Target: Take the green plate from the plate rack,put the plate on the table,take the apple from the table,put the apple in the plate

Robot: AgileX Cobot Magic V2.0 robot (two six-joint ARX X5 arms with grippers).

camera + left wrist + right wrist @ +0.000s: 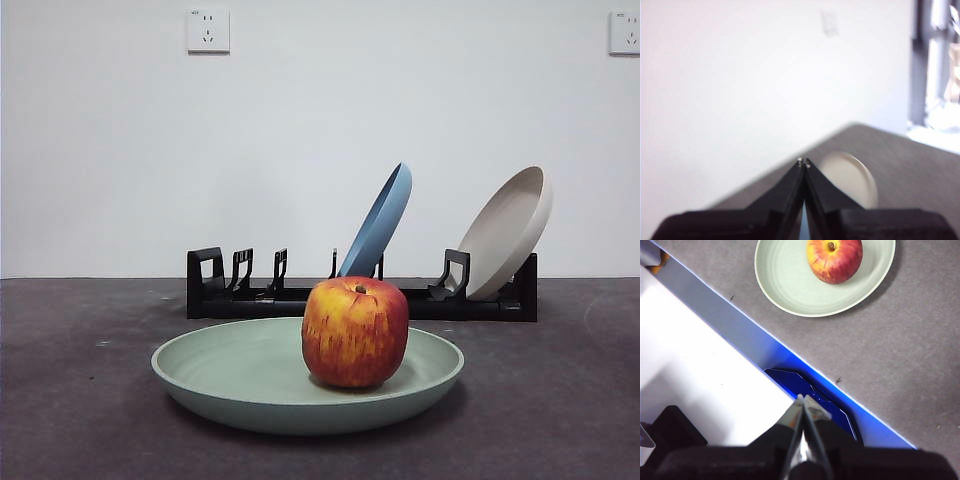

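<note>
The green plate (250, 375) lies flat on the dark grey table (80, 420) in front of the black plate rack (250, 300). The red apple (355, 332) sits upright in the plate, right of its middle. In the right wrist view the plate (790, 280) and the apple (835, 259) lie far from my right gripper (801, 399), which is shut and empty, high above the table's edge. My left gripper (803, 162) is shut and empty, raised, pointing at the wall. Neither gripper shows in the front view.
A blue plate (380, 222) leans in the middle of the rack and a beige plate (508, 232) leans at its right end; the beige plate also shows in the left wrist view (847, 177). The rack's left slots hold nothing.
</note>
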